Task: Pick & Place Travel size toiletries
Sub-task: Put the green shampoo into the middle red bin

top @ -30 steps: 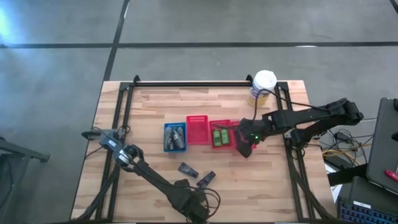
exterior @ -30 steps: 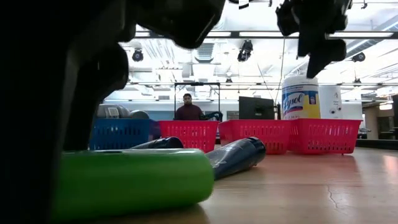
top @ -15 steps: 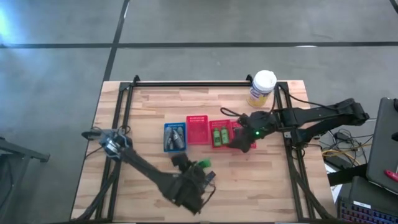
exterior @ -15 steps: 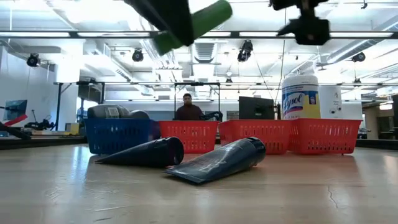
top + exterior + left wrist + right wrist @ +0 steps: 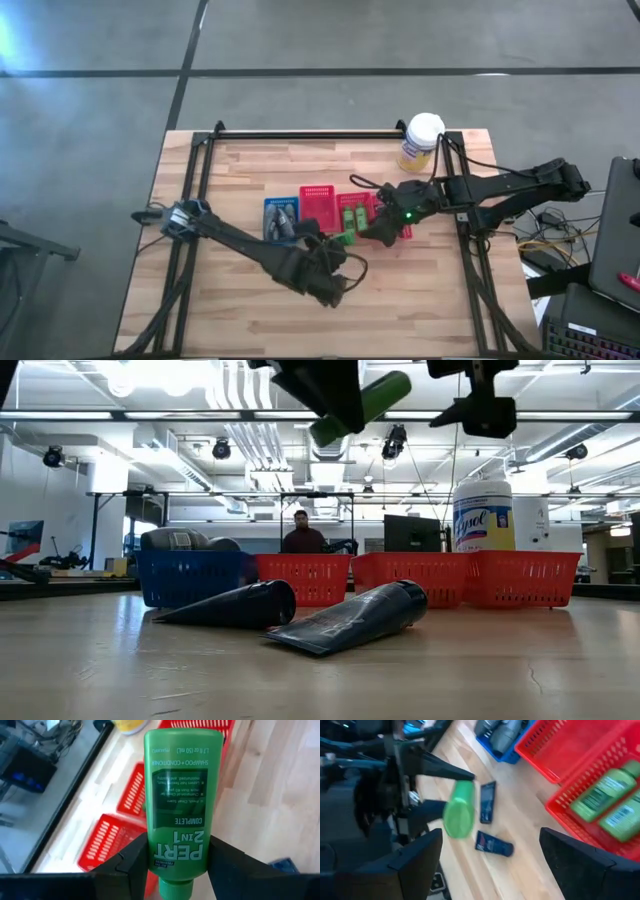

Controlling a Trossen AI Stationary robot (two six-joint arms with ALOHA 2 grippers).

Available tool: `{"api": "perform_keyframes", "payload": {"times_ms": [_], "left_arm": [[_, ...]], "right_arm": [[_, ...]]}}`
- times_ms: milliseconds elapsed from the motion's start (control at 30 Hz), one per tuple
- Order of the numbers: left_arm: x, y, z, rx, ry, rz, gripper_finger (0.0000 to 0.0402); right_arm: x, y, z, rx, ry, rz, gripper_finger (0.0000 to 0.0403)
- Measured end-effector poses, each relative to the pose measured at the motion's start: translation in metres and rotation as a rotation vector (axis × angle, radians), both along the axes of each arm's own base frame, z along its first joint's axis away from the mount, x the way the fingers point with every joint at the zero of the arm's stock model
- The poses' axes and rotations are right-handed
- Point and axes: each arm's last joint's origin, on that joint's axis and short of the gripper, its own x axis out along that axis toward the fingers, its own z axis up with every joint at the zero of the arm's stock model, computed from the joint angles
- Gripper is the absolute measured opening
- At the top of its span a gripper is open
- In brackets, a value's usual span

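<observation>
My left gripper (image 5: pixel 178 862) is shut on a bright green little bottle (image 5: pixel 182 790) and hangs over the table's middle (image 5: pixel 332 248), just near of the red trays; the low view shows the bottle (image 5: pixel 361 406) high up. My right gripper (image 5: pixel 502 870) is open, touches nothing and hovers above the rightmost red tray (image 5: pixel 386 228). Two more green bottles (image 5: pixel 609 795) lie in a red tray (image 5: pixel 352 216). Grey bottles (image 5: pixel 504 731) fill the blue tray (image 5: pixel 281 219). Two dark flat packs (image 5: pixel 236 605) (image 5: pixel 350 618) lie flat on the wood. My left gripper pinches the green bottle's narrow cap end (image 5: pixel 176 854) between its two fingers (image 5: pixel 134 861), one on each side. The bottle is lifted clear of the table. It sticks out forward past the fingers, slanting upward in the low view (image 5: pixel 372 398).
The big white-capped jar (image 5: pixel 423 140) stands near the far right corner. A bare red tray (image 5: pixel 320 207) sits between the blue one and the one with green bottles. Bare wood lies along the near and left parts of the table (image 5: pixel 220 300). A person (image 5: pixel 302 532) sits in the room behind.
My left gripper has lifted the green bottle clear from the table's near edge and carried it up, toward the far edge and a little right, close to the red trays. My right gripper has stayed over the rightmost red tray.
</observation>
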Motion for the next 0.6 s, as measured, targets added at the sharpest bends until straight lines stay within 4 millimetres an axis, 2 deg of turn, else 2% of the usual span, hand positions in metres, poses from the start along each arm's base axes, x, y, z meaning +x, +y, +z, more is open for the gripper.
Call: {"api": "perform_keyframes", "payload": {"times_ms": [233, 400, 600], "left_arm": [[0.015, 0.016, 0.007, -0.028, -0.018, -0.067, 0.017], [0.018, 0.028, 0.01, -0.014, -0.005, -0.065, 0.017], [0.024, 0.032, 0.012, -0.021, -0.012, -0.114, 0.017]], "right_arm": [[0.011, 0.001, -0.004, 0.005, -0.027, -0.001, 0.0324], [0.012, 0.002, -0.007, 0.007, -0.009, 0.001, 0.0308], [0.015, -0.005, -0.007, -0.009, -0.023, -0.021, 0.0282]]}}
